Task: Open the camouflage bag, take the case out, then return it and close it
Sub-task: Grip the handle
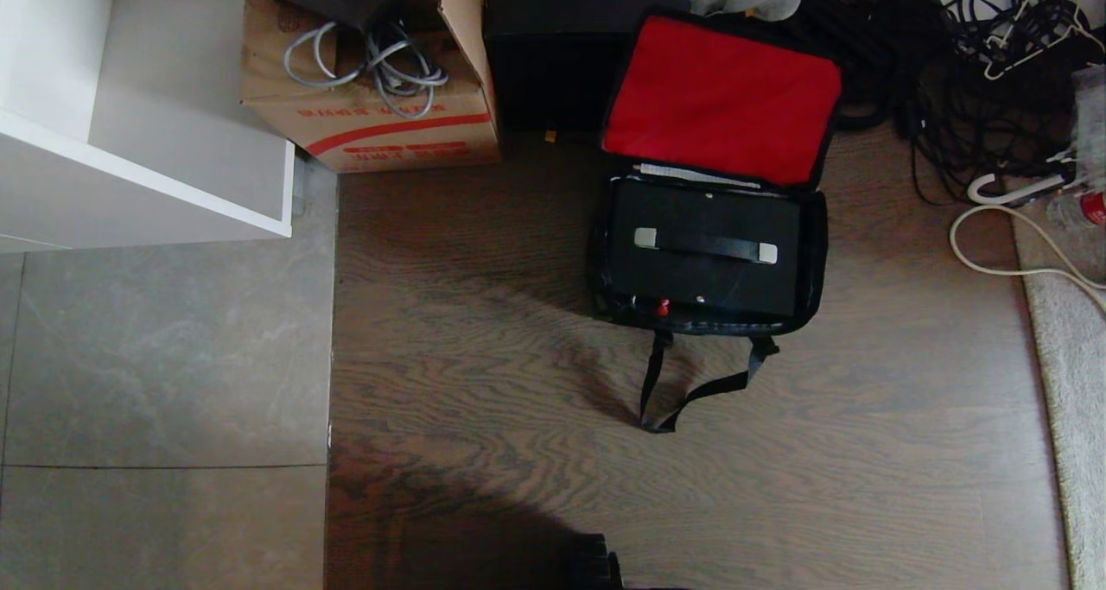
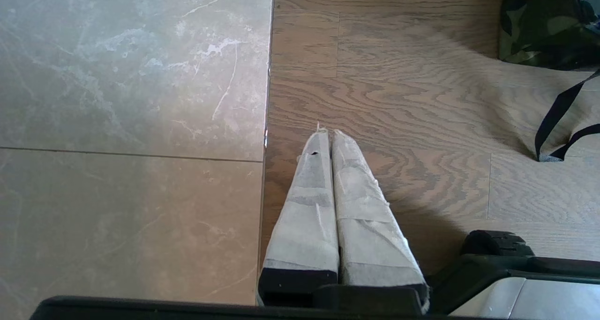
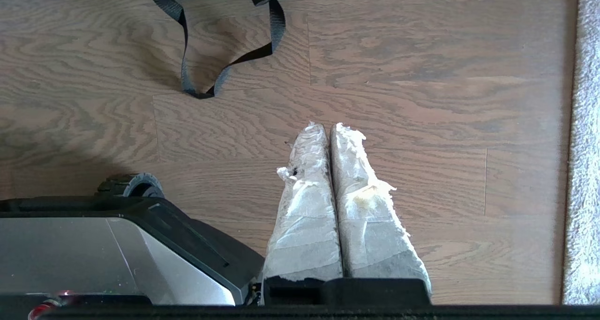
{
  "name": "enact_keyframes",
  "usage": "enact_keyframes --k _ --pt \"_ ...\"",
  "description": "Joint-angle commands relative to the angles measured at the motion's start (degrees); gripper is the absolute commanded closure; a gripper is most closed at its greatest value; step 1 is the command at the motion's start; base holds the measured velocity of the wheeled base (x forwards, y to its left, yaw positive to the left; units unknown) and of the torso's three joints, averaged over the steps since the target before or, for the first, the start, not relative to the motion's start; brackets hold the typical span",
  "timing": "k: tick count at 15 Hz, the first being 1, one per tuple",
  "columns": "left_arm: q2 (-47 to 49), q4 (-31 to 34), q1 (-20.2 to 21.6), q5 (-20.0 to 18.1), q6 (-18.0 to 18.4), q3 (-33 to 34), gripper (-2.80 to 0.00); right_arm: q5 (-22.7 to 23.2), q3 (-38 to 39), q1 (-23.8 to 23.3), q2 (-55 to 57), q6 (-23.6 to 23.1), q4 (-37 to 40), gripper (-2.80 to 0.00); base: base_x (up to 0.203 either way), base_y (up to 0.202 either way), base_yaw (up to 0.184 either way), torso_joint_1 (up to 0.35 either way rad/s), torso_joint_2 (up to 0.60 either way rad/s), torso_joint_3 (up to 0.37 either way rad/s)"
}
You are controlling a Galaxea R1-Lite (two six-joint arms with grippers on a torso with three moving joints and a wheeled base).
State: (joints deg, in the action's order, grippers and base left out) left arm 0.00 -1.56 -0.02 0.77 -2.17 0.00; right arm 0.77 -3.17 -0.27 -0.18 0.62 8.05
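Head view: camouflage bag (image 1: 817,253) open on wood floor (image 1: 484,383).

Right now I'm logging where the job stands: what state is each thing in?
camouflage bag: open, red-lined lid flipped back, strap loose on the floor.
case: lying flat inside the bag, handle up.
cardboard box: open, cables inside.
left gripper: shut, empty, over the floor.
right gripper: shut, empty, over the floor.
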Motion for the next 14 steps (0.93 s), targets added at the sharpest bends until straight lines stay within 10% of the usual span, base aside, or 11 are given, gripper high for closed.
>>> enact_keyframes --k 1,14 --pt "0.0 0.0 0.0 0.0 0.1 0.4 0.0 0.0 0.0 0.0 0.3 0.0 0.0 0.0 0.0 0.0 0.0 0.0 0.0 0.0" --pt "0.0 0.0 0.0 0.1 0.1 0.4 0.0 0.0 0.0 0.0 0.3 0.0 0.0 0.0 0.0 0.0 0.0 0.0 0.0 0.0"
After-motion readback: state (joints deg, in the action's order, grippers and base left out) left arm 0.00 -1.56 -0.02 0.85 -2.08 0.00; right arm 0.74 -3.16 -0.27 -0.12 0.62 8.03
